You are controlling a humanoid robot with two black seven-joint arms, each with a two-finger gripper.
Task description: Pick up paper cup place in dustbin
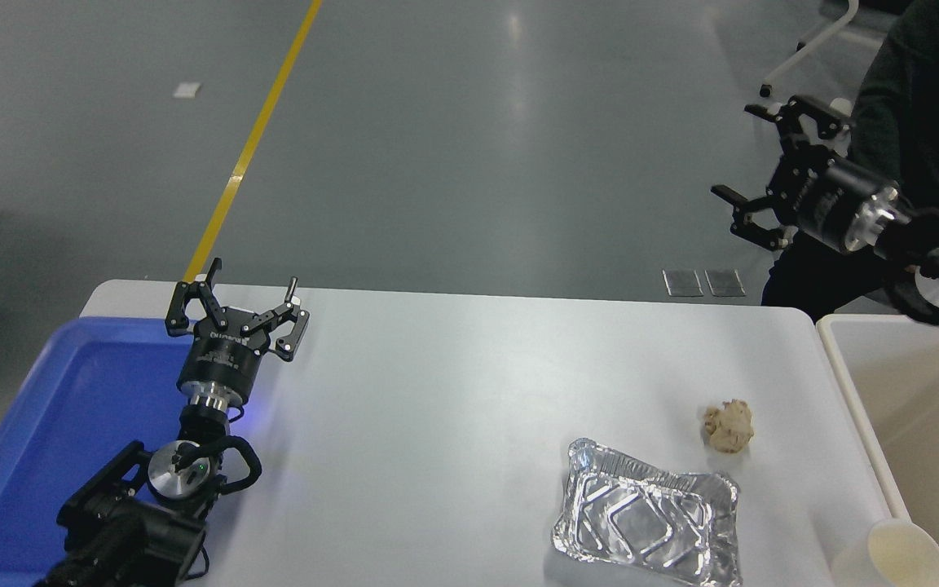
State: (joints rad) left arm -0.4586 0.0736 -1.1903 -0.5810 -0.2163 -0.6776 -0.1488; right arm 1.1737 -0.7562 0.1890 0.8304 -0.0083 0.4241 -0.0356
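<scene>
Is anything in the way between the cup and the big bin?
Nothing visible is. The paper cup stands at the table's near right corner, right beside the dustbin, whose open top shows no lid. The foil tray and crumpled paper ball lie to the cup's left, away from the bin.

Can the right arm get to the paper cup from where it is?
Probably yes. The right gripper is open and holds nothing, raised high beyond the table's far right corner. The cup stands upright at the near right edge beside the dustbin, with nothing over it. The arm must swing back and down.
</scene>
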